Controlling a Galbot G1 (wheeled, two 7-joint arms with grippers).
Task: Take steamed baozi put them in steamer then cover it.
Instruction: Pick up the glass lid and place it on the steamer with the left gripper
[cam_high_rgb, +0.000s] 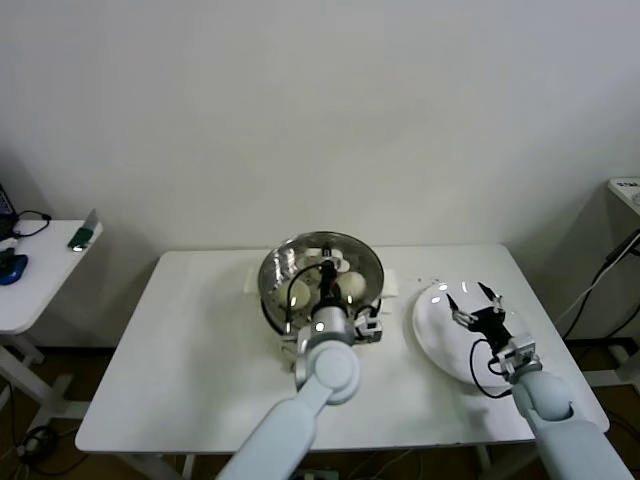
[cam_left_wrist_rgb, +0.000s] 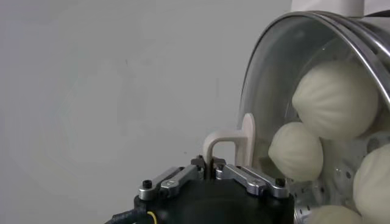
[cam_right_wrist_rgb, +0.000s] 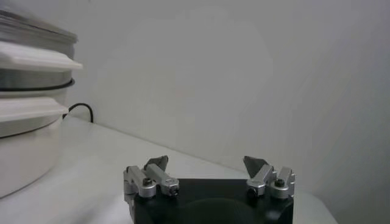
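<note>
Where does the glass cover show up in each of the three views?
Head view: the glass cover sits over the steamer, upper centre, handle held by the left gripper.
Left wrist view: right side, bar handle at centre, baozi behind the glass.
Right wrist view: cannot tell.
Shared landmark: the steamer.

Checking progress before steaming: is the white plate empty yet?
Empty: the plate shows bare white under the open right pincer, and buns sit inside the steamer.
</note>
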